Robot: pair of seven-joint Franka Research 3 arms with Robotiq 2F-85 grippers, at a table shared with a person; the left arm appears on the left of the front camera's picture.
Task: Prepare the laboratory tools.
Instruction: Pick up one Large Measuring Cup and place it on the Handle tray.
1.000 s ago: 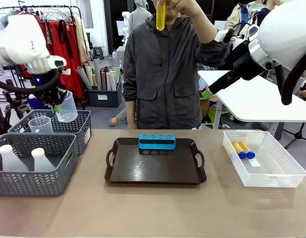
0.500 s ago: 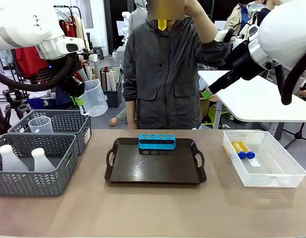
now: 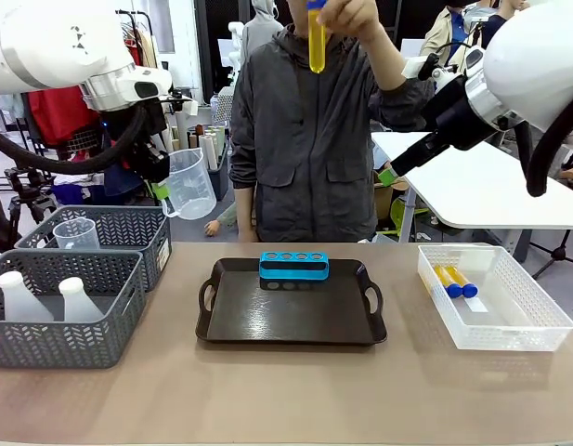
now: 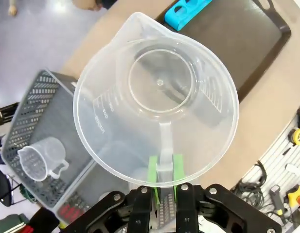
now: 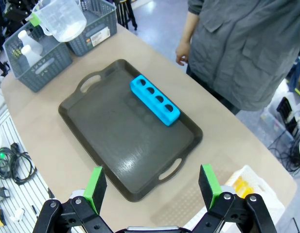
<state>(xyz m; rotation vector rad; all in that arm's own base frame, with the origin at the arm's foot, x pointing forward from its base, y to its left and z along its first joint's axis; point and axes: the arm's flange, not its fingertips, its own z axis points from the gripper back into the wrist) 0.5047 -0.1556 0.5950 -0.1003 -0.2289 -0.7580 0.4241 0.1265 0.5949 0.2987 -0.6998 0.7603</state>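
Has carried the clear plastic handled measuring beaker up and toward the middle since a second ago, from just above the rear grey mesh basket to mid-air between that basket and the dark handled tray. Grips it by the handle with the left gripper, green pads pressed together on the strip. Keeps the right gripper where it was, raised over the table's right side, fingers spread wide apart. Finds the person's hand slightly shifted, holding a small yellow tube with a blue cap upright at head height. Leaves unmoved the blue holed tube rack at the tray's far edge, two more yellow tubes lying in the white perforated basket, and two translucent white conical flasks in the nearer grey basket. Makes out graduation marks on the beaker wall from the left wrist and a white label on a grey basket from the right wrist, neither legible.
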